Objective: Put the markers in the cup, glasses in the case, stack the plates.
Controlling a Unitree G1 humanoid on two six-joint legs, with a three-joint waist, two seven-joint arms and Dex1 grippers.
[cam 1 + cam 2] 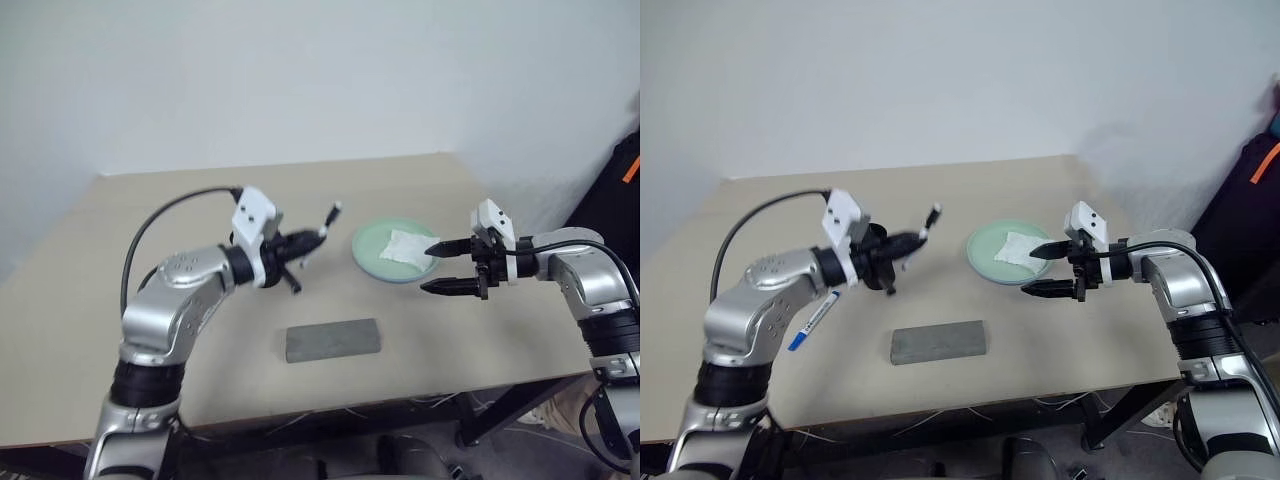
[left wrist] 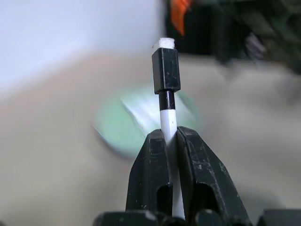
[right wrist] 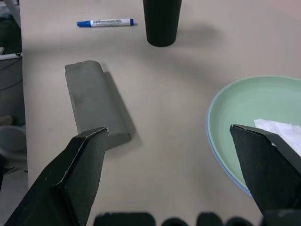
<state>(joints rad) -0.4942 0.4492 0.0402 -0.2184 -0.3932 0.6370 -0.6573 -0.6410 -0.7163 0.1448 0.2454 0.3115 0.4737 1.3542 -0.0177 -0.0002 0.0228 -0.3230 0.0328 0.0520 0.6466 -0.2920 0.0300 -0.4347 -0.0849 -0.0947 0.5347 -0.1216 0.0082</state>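
One marker, the blue-capped marker (image 1: 812, 322), lies on the table (image 1: 100, 250) at far left. The left gripper (image 1: 305, 240), jaws pressed onto the black-capped marker (image 1: 329, 217), holds it above the table. The cup (image 3: 162, 21) stands empty-looking near the blue-capped marker. The case (image 1: 333, 340) lies shut at centre. The plates (image 1: 372, 255) appear stacked, a white cloth (image 1: 408, 249) on top. The right gripper (image 1: 445, 268) hovers, jaws spread. Markers and glasses remain.
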